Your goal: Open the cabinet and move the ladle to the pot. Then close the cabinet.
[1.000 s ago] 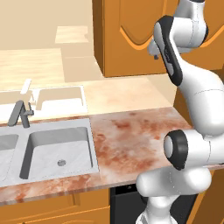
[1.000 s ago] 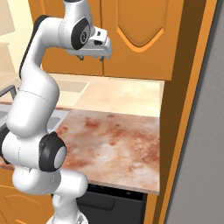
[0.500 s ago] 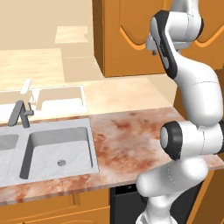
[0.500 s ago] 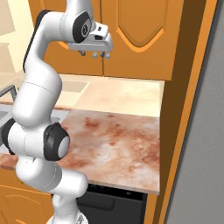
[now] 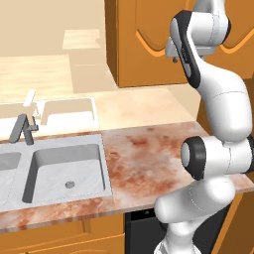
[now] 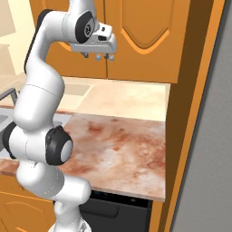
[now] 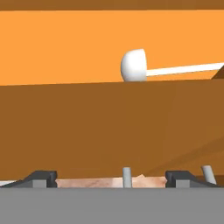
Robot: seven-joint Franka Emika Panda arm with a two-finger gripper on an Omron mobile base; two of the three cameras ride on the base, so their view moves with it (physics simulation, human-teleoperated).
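The released claw (image 6: 103, 57) hovers before the tall orange-brown wooden cabinet (image 6: 136, 36); opening step, so next it must grip a knob.

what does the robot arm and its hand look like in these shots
The arm is glossy white, built of rounded, tube-like segments, with dark grey to black discs and bands at the joints. The hand is a boxy white block with a dark face near the wrist and two small grey finger tips below it. No cables can be made out, but one dark disc bears a small light marking.
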